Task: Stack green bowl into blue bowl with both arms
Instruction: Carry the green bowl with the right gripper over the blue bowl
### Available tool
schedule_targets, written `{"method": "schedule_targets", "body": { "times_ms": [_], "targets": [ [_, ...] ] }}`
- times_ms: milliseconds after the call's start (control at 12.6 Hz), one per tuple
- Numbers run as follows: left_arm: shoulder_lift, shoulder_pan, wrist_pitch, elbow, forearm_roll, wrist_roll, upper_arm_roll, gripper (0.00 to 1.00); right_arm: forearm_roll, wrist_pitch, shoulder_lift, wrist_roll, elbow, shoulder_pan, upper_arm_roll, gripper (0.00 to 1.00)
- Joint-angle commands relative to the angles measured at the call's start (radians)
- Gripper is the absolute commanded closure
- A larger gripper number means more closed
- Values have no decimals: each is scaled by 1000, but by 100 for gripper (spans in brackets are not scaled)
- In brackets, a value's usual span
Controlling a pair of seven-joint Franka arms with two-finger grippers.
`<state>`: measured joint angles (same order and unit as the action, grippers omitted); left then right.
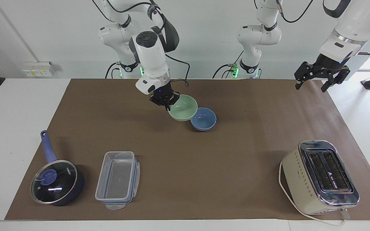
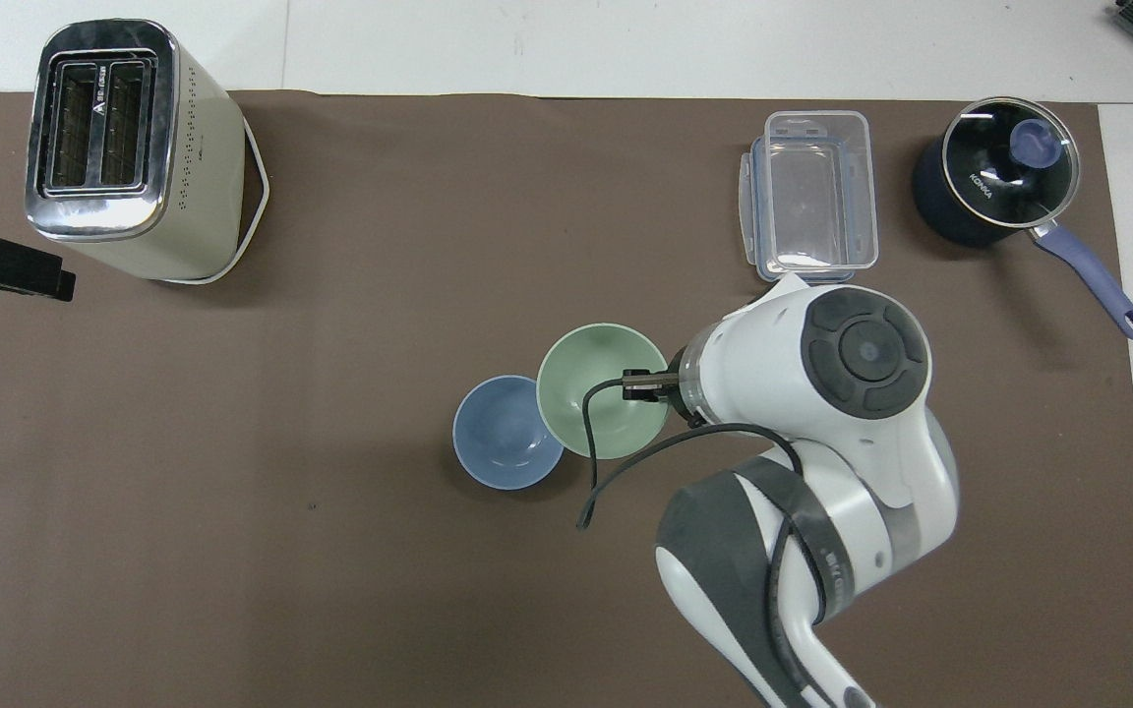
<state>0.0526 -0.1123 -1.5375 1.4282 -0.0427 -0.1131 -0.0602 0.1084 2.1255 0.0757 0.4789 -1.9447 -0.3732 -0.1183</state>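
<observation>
The pale green bowl [image 1: 184,109] [image 2: 598,391] hangs a little above the brown mat, slightly tilted. My right gripper [image 1: 167,106] [image 2: 641,385] is shut on the part of its rim that faces the right arm's end. The bowl's other edge overlaps the rim of the blue bowl [image 1: 204,120] [image 2: 502,440], which sits on the mat near the table's middle. Whether the two bowls touch I cannot tell. My left gripper [image 1: 311,88] [image 2: 30,280] waits open and empty in the air over the mat's corner at the left arm's end.
A cream toaster [image 1: 320,177] [image 2: 124,147] stands far from the robots at the left arm's end. A clear lidded container [image 1: 117,179] [image 2: 812,197] and a dark blue saucepan with glass lid [image 1: 56,182] [image 2: 994,182] sit far from the robots at the right arm's end.
</observation>
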Motion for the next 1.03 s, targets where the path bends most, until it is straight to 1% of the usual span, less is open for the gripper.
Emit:
{"method": "schedule_targets", "body": {
  "times_ms": [0, 238, 397, 556, 636, 953],
  "targets": [
    [3, 13, 22, -20, 18, -10, 11, 0, 17, 85, 55, 91, -6, -65, 2, 100],
    [3, 13, 23, -20, 18, -10, 11, 0, 19, 117, 90, 132, -14, -107, 2, 100],
    [3, 13, 23, -20, 18, -10, 10, 0, 19, 164, 113, 150, -22, -119, 2, 100],
    [3, 13, 23, -20, 18, -10, 11, 0, 19, 223, 159, 202, -23, -160, 2, 100],
    [3, 13, 23, -20, 18, -10, 11, 0, 19, 241, 168, 204, -23, -164, 2, 100],
    [3, 13, 23, -20, 18, -10, 11, 0, 19, 241, 167, 188, -37, -155, 3, 100]
  ]
}}
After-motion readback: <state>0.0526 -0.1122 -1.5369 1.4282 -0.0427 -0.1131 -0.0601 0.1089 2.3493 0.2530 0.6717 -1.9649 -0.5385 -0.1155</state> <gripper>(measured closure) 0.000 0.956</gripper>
